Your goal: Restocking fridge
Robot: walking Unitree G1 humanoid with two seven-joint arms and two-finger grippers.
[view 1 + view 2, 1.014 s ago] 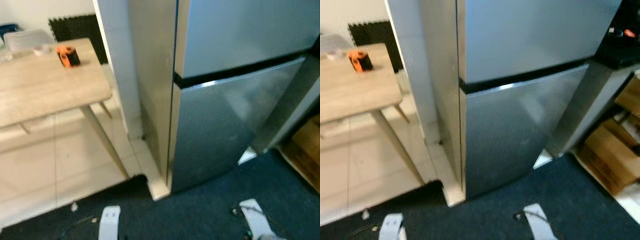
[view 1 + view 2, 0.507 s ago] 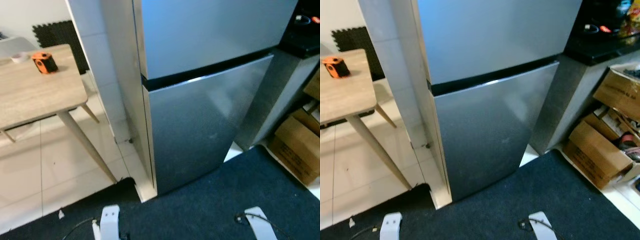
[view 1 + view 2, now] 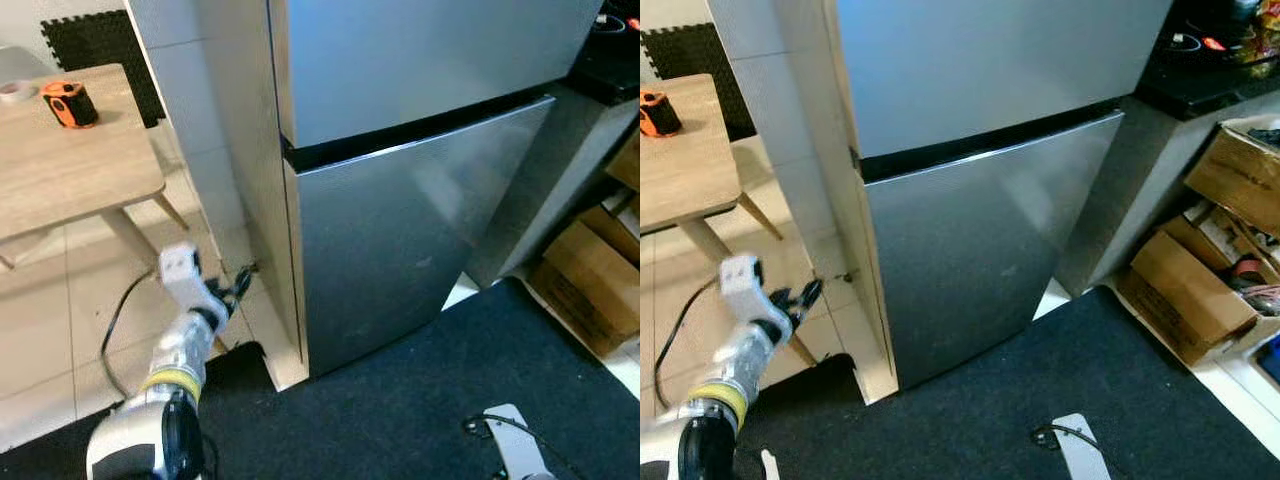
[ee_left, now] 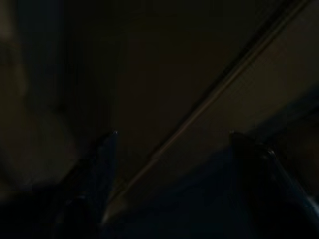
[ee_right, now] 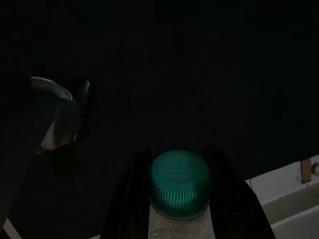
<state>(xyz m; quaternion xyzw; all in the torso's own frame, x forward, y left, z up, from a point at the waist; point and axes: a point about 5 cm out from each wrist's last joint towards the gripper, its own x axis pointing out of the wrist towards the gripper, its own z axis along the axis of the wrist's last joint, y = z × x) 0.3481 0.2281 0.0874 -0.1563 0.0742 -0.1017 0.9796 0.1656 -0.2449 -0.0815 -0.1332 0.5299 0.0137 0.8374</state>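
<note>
The steel fridge (image 3: 400, 230) stands before me with its upper door (image 3: 420, 60) and lower door (image 3: 980, 260) both closed. My left gripper (image 3: 236, 286) is raised beside the tiled pillar, close to the fridge's left edge at the height of the lower door. In the dark left wrist view its fingers (image 4: 107, 149) stand apart, open, with nothing between them. My right gripper (image 5: 175, 150) hangs low and is shut on a bottle with a ribbed green cap (image 5: 180, 184). A pale part of the right arm (image 3: 512, 445) shows at the bottom of the left eye view.
A wooden table (image 3: 70, 170) at the left carries an orange tape measure (image 3: 62, 103). Cardboard boxes (image 3: 1200, 290) sit on the floor to the right, under a dark counter (image 3: 1210, 70). Dark carpet (image 3: 400, 420) lies in front of the fridge. A black cable (image 3: 112, 320) trails from the left arm.
My left arm has risen from the bottom edge towards the fridge's left side. The camera turned right during the earlier frames; the fridge stays closed.
</note>
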